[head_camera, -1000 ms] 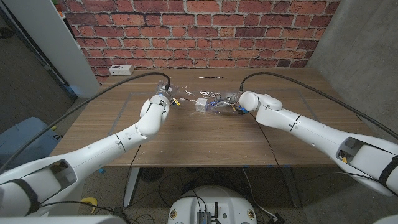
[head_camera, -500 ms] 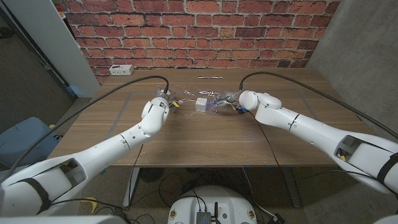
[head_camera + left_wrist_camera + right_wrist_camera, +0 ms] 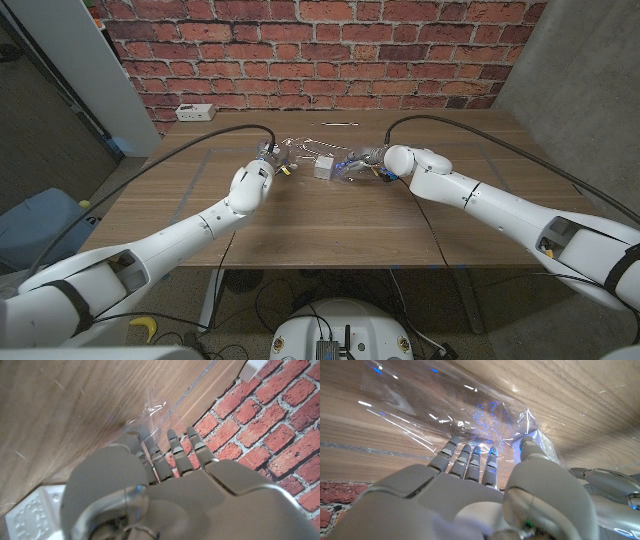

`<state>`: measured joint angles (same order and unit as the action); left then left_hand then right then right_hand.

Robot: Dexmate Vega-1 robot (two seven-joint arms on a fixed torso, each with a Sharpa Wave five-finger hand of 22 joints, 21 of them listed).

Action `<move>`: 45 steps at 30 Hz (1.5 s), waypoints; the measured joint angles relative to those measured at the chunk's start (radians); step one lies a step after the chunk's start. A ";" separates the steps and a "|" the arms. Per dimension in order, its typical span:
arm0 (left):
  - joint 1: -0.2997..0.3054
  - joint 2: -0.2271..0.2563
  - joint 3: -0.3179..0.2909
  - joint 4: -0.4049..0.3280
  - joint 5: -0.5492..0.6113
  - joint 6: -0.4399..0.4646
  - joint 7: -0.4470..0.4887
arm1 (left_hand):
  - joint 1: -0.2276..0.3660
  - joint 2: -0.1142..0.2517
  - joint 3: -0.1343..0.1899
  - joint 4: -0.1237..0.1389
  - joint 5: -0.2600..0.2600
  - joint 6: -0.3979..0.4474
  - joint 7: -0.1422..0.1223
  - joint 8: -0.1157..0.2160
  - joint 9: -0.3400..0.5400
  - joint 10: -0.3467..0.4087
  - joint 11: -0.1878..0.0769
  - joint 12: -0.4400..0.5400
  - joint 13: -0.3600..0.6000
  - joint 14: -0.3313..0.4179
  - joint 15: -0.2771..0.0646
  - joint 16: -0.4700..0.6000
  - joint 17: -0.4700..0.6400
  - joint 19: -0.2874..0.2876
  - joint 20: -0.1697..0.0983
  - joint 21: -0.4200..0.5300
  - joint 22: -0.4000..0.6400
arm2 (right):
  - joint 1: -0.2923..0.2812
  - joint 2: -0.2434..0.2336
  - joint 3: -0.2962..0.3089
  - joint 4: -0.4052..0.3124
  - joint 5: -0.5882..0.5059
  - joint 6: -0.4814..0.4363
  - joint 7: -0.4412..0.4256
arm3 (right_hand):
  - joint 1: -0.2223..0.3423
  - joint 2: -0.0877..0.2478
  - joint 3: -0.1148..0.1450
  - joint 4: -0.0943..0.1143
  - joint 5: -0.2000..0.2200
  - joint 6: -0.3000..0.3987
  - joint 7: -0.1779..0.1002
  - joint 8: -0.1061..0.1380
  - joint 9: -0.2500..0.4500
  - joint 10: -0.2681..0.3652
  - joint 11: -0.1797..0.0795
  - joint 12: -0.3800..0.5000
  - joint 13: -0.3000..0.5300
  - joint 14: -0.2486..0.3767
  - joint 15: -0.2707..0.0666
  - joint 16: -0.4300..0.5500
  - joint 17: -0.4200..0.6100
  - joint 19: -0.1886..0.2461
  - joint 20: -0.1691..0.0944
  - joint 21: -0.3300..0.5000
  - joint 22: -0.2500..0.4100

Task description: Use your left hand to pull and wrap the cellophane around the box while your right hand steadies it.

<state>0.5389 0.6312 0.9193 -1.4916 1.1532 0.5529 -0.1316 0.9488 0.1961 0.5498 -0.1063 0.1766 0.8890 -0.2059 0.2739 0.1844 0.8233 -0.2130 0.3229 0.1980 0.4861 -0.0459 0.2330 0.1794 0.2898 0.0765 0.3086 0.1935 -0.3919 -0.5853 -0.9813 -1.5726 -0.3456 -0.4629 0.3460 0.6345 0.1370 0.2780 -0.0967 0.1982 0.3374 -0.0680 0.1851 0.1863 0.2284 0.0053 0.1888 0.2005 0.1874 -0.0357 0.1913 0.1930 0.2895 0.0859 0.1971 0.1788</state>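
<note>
Compared with a second earlier: left hand (image 3: 268, 160) now sitting closer to box (image 3: 324, 167), cellophane (image 3: 300, 153) on that side lying lower and less spread. Box resting unmoved mid-table (image 3: 330, 225), between hands. Left wrist view showing fingers (image 3: 176, 445) closing towards film edge (image 3: 150, 410), box corner (image 3: 30, 510) beside hand. Right hand (image 3: 378, 160) pressing crumpled film; right wrist view showing fingers (image 3: 470, 460) extended on film (image 3: 490, 415).

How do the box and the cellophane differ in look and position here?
The box is small, white and opaque; the cellophane is clear, crinkled and glinting. The box sits compact between the two hands, while the cellophane spreads wider, reaching towards the left hand and right hand. Both lie on the table.
</note>
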 measured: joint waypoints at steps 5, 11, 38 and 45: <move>-0.013 0.001 0.022 0.029 0.001 -0.017 0.087 | 0.015 -0.006 0.010 -0.005 0.000 0.034 0.004 0.000 0.000 0.046 0.000 0.000 0.005 0.045 -0.004 0.014 0.005 0.018 -0.014 0.010 0.000 | -0.001 -0.001 0.002 0.000 0.005 -0.008 -0.003 | 0.000 0.000 0.000 0.000 0.000 0.000 0.000 0.000 0.000 0.000 0.000 0.000 0.000 0.000 0.000 0.000 0.000 0.000 0.000 0.000 0.001; -0.031 0.012 0.059 0.066 0.052 -0.042 0.238 | 0.023 -0.006 0.006 -0.009 0.000 0.051 -0.001 0.000 0.005 0.062 -0.002 0.007 0.009 0.064 -0.004 0.019 0.009 0.032 -0.029 0.016 0.000 | -0.009 -0.007 0.008 -0.006 0.011 -0.016 -0.011 | -0.007 0.001 0.003 -0.003 0.000 0.004 0.004 0.004 0.000 0.000 0.000 0.000 0.000 0.000 0.000 0.006 0.005 0.000 0.000 -0.001 0.000; -0.210 0.000 0.232 0.251 0.279 -0.241 0.786 | 0.036 -0.011 -0.006 -0.021 0.000 0.067 -0.007 -0.004 0.005 0.064 -0.003 -0.006 0.006 0.068 -0.006 0.019 0.014 0.053 -0.058 0.024 0.004 | -0.038 -0.043 0.023 -0.054 0.028 -0.036 -0.026 | -0.008 0.000 0.007 -0.007 0.000 0.004 0.004 0.004 0.000 0.000 0.000 0.004 -0.005 0.000 0.000 0.006 0.002 -0.004 -0.003 -0.001 0.000; -0.265 -0.026 0.283 0.309 0.308 -0.315 0.855 | 0.042 -0.013 -0.011 -0.026 0.000 0.067 -0.007 -0.004 0.005 0.064 -0.003 -0.006 0.006 0.068 -0.006 0.019 0.018 0.058 -0.063 0.028 0.004 | -0.049 -0.054 0.030 -0.075 0.031 -0.051 -0.027 | -0.009 -0.001 0.011 -0.011 0.000 0.003 0.004 0.004 0.000 0.000 0.000 0.004 -0.005 0.000 0.000 0.006 0.002 -0.003 -0.003 -0.001 0.001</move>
<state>0.2741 0.6055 1.2023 -1.1829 1.4609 0.2381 0.7238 0.9909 0.1829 0.5388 -0.1325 0.1766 0.9559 -0.2126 0.2698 0.1890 0.8869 -0.2159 0.3166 0.2038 0.5541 -0.0517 0.2518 0.1975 0.3481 0.0139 0.3369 0.1979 -0.4408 -0.6395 -0.9516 -1.6473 -0.3145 -0.5142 0.3192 0.6254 0.1358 0.2889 -0.1076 0.1982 0.3408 -0.0641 0.1888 0.1865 0.2283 0.0051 0.1925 0.1951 0.1874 -0.0357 0.1973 0.1951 0.2860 0.0825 0.1960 0.1795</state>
